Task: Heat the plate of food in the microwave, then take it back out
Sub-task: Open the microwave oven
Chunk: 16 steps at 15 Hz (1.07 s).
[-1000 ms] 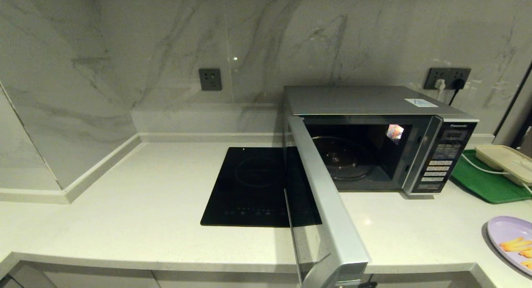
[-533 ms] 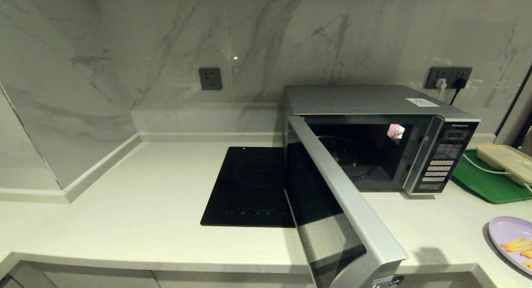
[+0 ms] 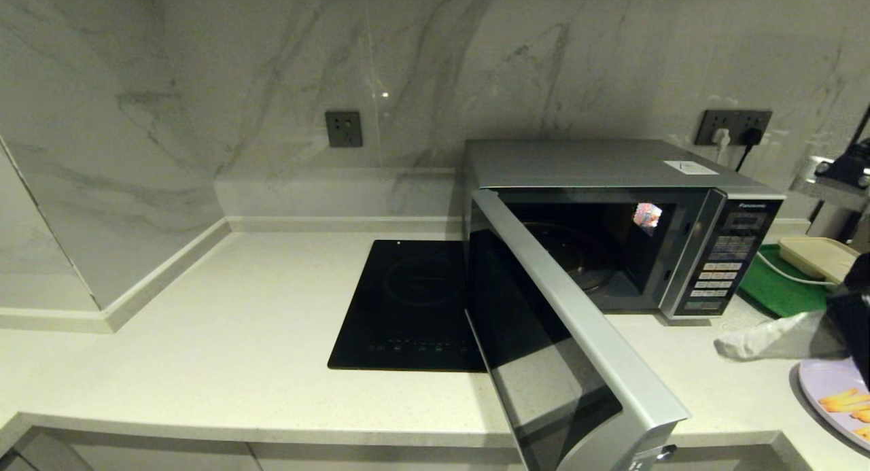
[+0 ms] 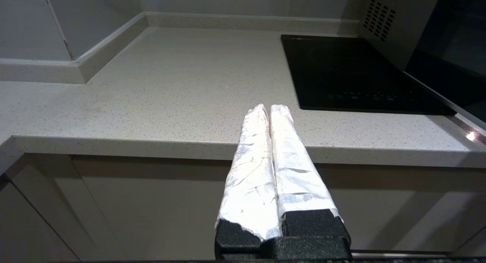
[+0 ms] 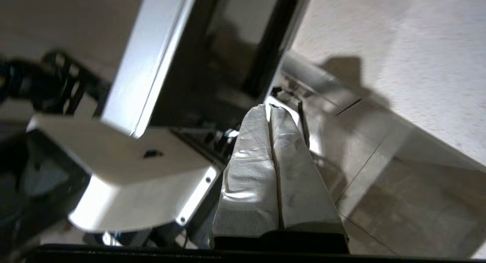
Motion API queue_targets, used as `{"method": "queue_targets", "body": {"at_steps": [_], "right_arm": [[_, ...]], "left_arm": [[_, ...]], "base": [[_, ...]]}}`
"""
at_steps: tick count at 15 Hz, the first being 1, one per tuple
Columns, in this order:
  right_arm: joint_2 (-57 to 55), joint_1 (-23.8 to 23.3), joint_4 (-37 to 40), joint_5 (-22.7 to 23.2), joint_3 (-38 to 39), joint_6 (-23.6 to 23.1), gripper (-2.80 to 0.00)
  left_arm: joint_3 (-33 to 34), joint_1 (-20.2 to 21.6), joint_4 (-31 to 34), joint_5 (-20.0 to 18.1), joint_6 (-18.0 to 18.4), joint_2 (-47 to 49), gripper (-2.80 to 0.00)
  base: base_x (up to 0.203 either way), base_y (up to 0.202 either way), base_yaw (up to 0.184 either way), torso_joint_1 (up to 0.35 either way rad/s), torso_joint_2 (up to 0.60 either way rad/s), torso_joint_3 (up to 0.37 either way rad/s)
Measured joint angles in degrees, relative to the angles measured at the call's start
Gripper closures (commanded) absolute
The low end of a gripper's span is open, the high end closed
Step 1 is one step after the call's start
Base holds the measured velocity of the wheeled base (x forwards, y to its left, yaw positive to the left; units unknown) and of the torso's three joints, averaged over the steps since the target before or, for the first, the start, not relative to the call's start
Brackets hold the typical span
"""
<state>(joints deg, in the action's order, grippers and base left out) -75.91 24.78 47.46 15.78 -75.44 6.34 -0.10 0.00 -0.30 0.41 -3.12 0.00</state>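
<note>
The silver microwave [image 3: 612, 165] stands at the back right of the counter. Its dark glass door [image 3: 578, 342] hangs half open, the free edge reaching past the counter's front. The glass turntable [image 3: 578, 253] inside is bare. The lavender plate of food [image 3: 826, 382], with orange-yellow sticks, lies on the counter at the far right, partly cut off. My right gripper [image 3: 722, 349] is shut and empty, just left of and above the plate, right of the door. In the right wrist view the right gripper [image 5: 269, 108] points beside the door's lower corner [image 5: 125, 168]. My left gripper [image 4: 269, 107] is shut, parked in front of the counter, above the level of its top.
A flat black hob [image 3: 408, 308] is set in the counter left of the microwave. A green tray [image 3: 788, 298] with a beige lidded container [image 3: 815, 253] and a white cord sits right of the microwave. The marble wall carries two sockets.
The microwave door has swung to the right, toward the oven. My right gripper has come into the head view from the right, at the plate's far-left side.
</note>
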Motion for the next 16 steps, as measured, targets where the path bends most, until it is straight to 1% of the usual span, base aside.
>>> {"method": "queue_targets", "body": {"at_steps": [3, 5, 7, 9, 12, 16], "right_arm": [[0.7, 6.1, -0.5, 0.2, 3.0, -1.5, 0.0], [1.1, 9.9, -2.5, 0.1, 5.3, -3.6, 0.0], [1.1, 13.4, -4.7, -0.1, 6.8, -4.1, 0.0], [0.4, 14.8, -6.5, -0.2, 7.2, -4.7, 0.0], [-1.1, 15.4, -9.9, 0.4, 7.8, -5.1, 0.0], [-2.3, 15.4, -10.4, 0.2, 8.4, -7.4, 0.0]], "left_arm": [[0.0, 0.0, 0.0, 0.0, 0.0, 0.0, 0.0], [0.0, 0.0, 0.0, 0.0, 0.0, 0.0, 0.0], [0.0, 0.0, 0.0, 0.0, 0.1, 0.0, 0.0], [0.0, 0.0, 0.0, 0.0, 0.0, 0.0, 0.0], [0.0, 0.0, 0.0, 0.0, 0.0, 0.0, 0.0], [0.0, 0.0, 0.0, 0.0, 0.0, 0.0, 0.0]], "base": [[0.0, 0.0, 0.0, 0.0, 0.0, 0.0], [0.0, 0.0, 0.0, 0.0, 0.0, 0.0], [0.0, 0.0, 0.0, 0.0, 0.0, 0.0], [0.0, 0.0, 0.0, 0.0, 0.0, 0.0], [0.0, 0.0, 0.0, 0.0, 0.0, 0.0], [0.0, 0.0, 0.0, 0.0, 0.0, 0.0]]}}
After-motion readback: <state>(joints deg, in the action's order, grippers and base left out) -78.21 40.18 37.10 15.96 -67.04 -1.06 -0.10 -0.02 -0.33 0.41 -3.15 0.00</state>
